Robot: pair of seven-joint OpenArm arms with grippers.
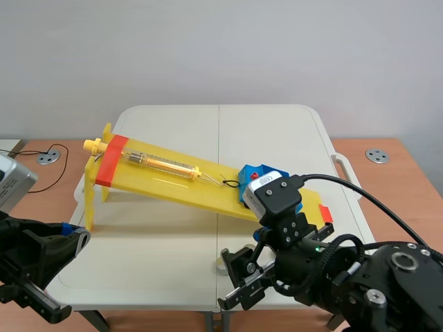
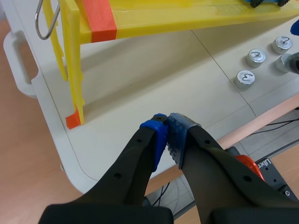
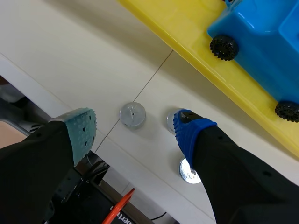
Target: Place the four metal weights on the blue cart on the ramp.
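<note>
The blue cart [image 3: 261, 42] sits low on the yellow ramp [image 3: 196, 42]; in the scene view the cart [image 1: 250, 174] is partly hidden by the right arm. Small round metal weights lie on the table in front of the ramp. My right gripper [image 3: 135, 133] hangs open above them: one weight [image 3: 132, 114] shows between its fingers, a second [image 3: 170, 120] peeks out beside the blue pad, and a third [image 3: 187, 173] lies half under that finger. The left wrist view shows three weights [image 2: 245, 78] in full. My left gripper [image 2: 166, 127] is shut on nothing, by the ramp's raised end.
A yellow spring scale [image 1: 163, 164] lies on the ramp, tied to the cart by a black string. The ramp's legs [image 2: 74, 65] stand ahead of my left gripper. The white table's front edge [image 2: 107, 172] runs close under both grippers.
</note>
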